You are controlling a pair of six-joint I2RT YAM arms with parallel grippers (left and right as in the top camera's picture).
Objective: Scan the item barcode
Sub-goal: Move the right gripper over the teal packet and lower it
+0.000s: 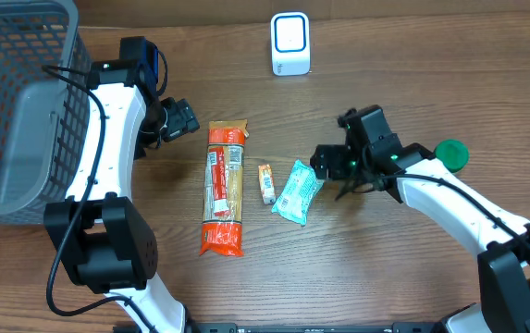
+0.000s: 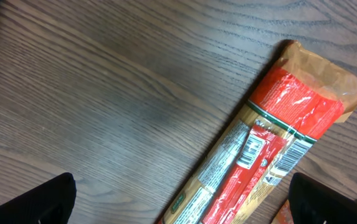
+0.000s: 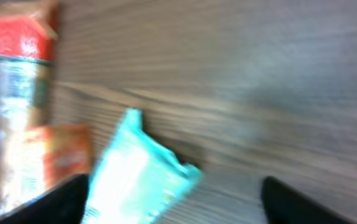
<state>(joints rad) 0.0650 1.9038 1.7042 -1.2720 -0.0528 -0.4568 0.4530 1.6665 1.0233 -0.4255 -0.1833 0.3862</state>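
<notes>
Pickup phase: the right gripper (image 1: 323, 162) hovers by the upper end of the crinkly teal plastic packet (image 1: 298, 191) lying flat on the brown wooden table (image 1: 412, 55), jaws wide and empty, left gripper (image 1: 183, 120) likewise – next, I'd say: lower, pinch, carry to the white boxy scanner (image 1: 290, 43).
</notes>
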